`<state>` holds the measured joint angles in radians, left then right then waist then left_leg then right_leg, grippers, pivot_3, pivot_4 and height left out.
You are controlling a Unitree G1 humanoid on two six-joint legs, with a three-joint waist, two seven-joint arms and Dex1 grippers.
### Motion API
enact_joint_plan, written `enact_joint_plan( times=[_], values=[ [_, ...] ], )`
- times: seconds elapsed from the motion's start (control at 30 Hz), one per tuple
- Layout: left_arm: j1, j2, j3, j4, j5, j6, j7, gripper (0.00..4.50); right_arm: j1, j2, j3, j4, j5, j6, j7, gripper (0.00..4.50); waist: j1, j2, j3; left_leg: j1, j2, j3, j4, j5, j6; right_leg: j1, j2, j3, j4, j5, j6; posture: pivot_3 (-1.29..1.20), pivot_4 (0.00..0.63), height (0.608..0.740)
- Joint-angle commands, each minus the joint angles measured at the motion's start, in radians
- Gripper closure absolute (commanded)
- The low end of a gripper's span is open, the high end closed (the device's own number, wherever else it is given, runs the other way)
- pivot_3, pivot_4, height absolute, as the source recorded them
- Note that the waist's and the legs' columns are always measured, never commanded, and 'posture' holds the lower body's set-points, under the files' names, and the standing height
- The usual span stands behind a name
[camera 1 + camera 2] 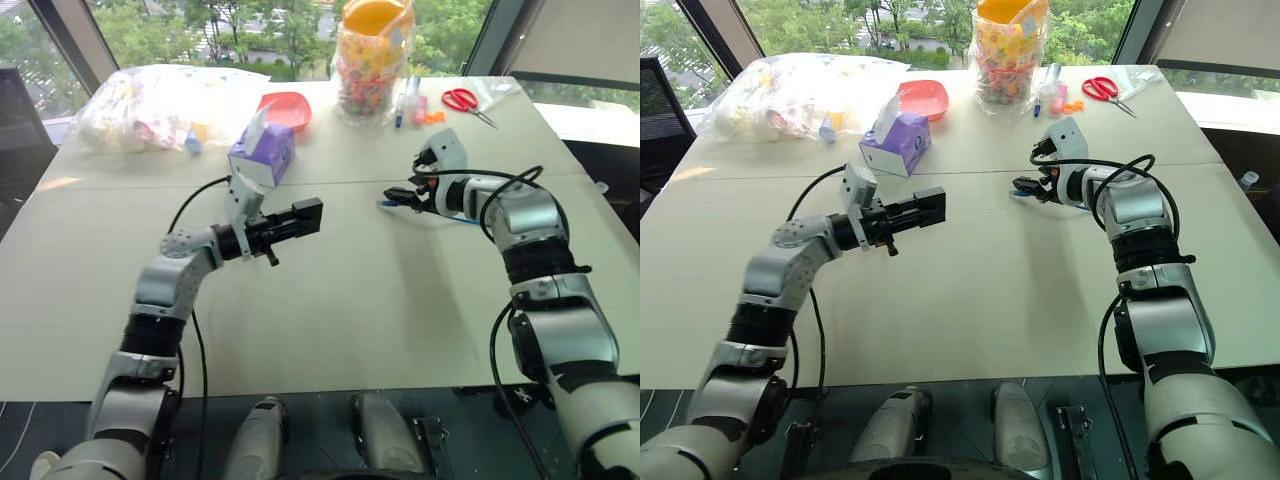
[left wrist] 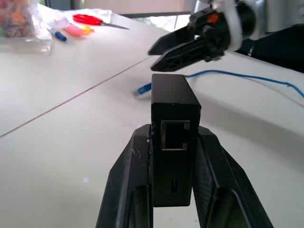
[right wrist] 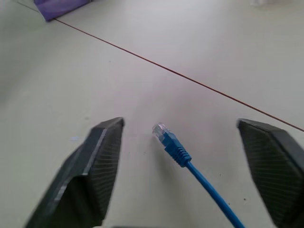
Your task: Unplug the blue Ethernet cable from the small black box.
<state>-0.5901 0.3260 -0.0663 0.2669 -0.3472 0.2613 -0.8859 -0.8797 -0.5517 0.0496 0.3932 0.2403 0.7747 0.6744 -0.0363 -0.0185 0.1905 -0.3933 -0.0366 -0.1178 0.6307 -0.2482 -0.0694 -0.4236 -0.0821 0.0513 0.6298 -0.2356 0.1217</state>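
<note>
In the middle of the left eye view, the left gripper point(image 1: 300, 219) held the small black box point(image 1: 305, 217) up off the white table point(image 1: 340, 310), its fingers tight on the box's sides. To the right of the middle, the right gripper point(image 1: 398, 196) sat low over the table with its fingers spread. A bit of the blue Ethernet cable point(image 1: 385, 203) showed just under it, well apart from the box. A purple tissue box point(image 1: 264, 152) stood in the upper middle, and red scissors point(image 1: 466, 102) lay in the upper right.

In the left wrist view, the box filled the lower middle, squeezed between the two black fingers point(image 2: 124, 190). Its little port point(image 2: 175, 134) looked empty. The cable's plug point(image 2: 142, 90) lay on the table in the middle, past the box, with the other gripper just above it.

In the right wrist view, the plug point(image 3: 170, 143) lay loose on the table in the middle, between the two wide-open fingers point(image 3: 92, 171) and touching neither.

So the pulling-out looked done. The cable was free and let go. It seemed the box only had to be set down.
</note>
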Motion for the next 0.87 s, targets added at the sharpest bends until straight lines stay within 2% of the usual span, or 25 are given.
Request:
enact_joint_plan(
  times=[0.03, 0.23, 0.33, 0.37, 0.5, 0.6, 0.87],
  values=[
    [-0.04, -0.051, -0.019, 0.138, 0.101, -0.202, 0.055, 4.02, 0.106, -0.035, -0.084, -0.332, 0.122, 0.191, 0.019, 0.5, 0.008, 0.0, 0.0, 0.0, 0.0, 0.0, 0.0, 0.0, 0.0, 0.0, 0.0, 0.0, 0.0, 0.0, 0.0, 0.0, 0.15, 0.74],
    [-0.055, -0.056, -0.017, 0.347, 0.181, -0.393, 0.074, 4.02, 0.348, -0.041, -0.134, -0.717, 0.246, 0.421, -0.027, 0.5, 0.017, 0.0, 0.0, 0.0, 0.0, 0.0, 0.001, 0.0, 0.001, 0.0, 0.0, 0.0, 0.0, 0.0, 0.0, 0.0, 0.15, 0.74],
    [-0.045, -0.044, -0.006, 0.445, 0.207, -0.497, 0.088, 4.02, 0.423, -0.025, -0.16, -0.813, 0.287, 0.484, -0.056, 0.5, 0.019, 0.0, 0.0, 0.001, 0.0, 0.0, 0.001, 0.0, 0.001, 0.002, 0.0, 0.0, 0.0, 0.0, 0.0, 0.0, 0.15, 0.74],
    [-0.039, -0.041, 0.008, 0.464, 0.199, -0.503, 0.092, 2.98, 0.435, -0.02, -0.163, -0.829, 0.295, 0.499, -0.068, 0.43, 0.017, 0.0, 0.0, 0.001, 0.0, 0.0, 0.001, 0.0, 0.001, 0.002, 0.0, 0.0, 0.0, 0.0, 0.0, 0.0, 0.15, 0.74],
    [0.006, -0.003, 0.035, 0.438, 0.176, -0.485, 0.068, 1.29, 0.463, -0.015, -0.175, -0.873, 0.323, 0.54, -0.098, 0.43, 0.016, 0.0, -0.001, 0.002, 0.0, 0.0, 0.002, 0.0, 0.001, 0.003, 0.001, 0.0, 0.0, 0.0, 0.0, 0.0, 0.15, 0.74],
    [0.071, 0.058, 0.06, 0.318, 0.128, -0.391, 0.015, 0.06, 0.487, -0.027, -0.183, -0.894, 0.342, 0.556, -0.104, 0.43, 0.011, 0.0, -0.001, 0.004, 0.001, 0.0, 0.001, 0.0, 0.001, 0.004, 0.001, 0.0, 0.0, 0.0, 0.0, 0.0, 0.15, 0.74],
    [0.274, 0.248, 0.117, -0.173, -0.033, 0.003, -0.061, 0.06, 0.543, -0.079, -0.235, -0.909, 0.38, 0.523, -0.083, 0.43, 0.002, -0.001, -0.001, 0.003, 0.001, 0.0, 0.001, 0.0, 0.001, 0.005, 0.001, 0.0, 0.0, 0.0, 0.0, 0.0, 0.15, 0.74]
  ],
)
